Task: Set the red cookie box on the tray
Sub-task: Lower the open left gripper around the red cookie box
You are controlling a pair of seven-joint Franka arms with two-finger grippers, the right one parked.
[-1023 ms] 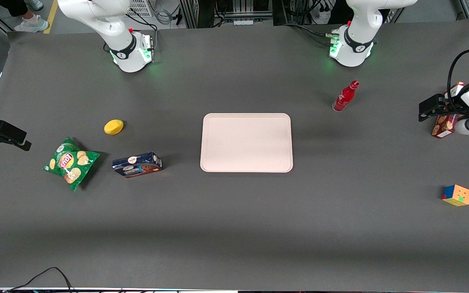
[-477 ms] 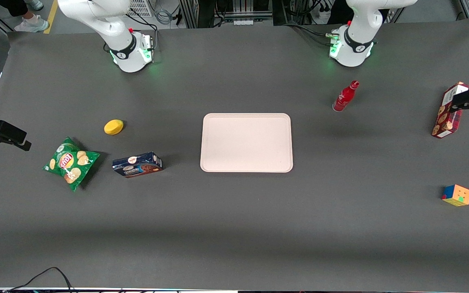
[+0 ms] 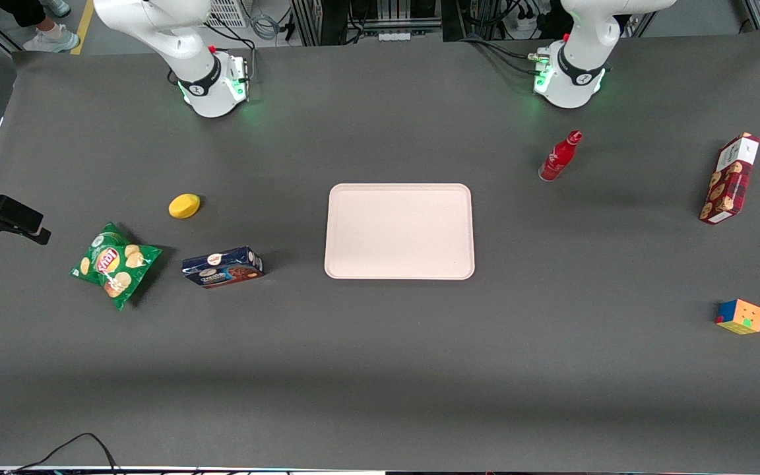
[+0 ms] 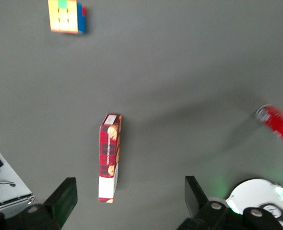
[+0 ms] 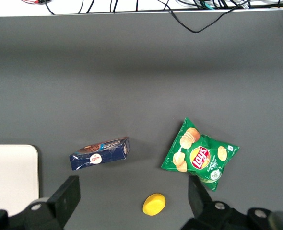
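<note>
Fingers [image 4: 64, 201] spread wide, nothing between them. The gripper [image 4: 128, 186] hangs high above the table [image 3: 380, 369], clear of everything. In the front view only a dark sliver of it shows, at the frame edge toward the working arm's end, upper part.

Red cookie box [image 3: 728, 179] lies flat on the table just beside that sliver, upper part of the frame, white end panel farther from the front camera. It is not on the tray. In the wrist view the red cookie box [image 4: 109, 158] sits below the gripper, closer to one finger.

Tray [image 3: 398, 231] is at frame centre, bare, well apart from the box. Red bottle [image 3: 559, 157] stands between them, higher in the frame. Colour cube [image 3: 740, 316] is nearer the camera than the box.
</note>
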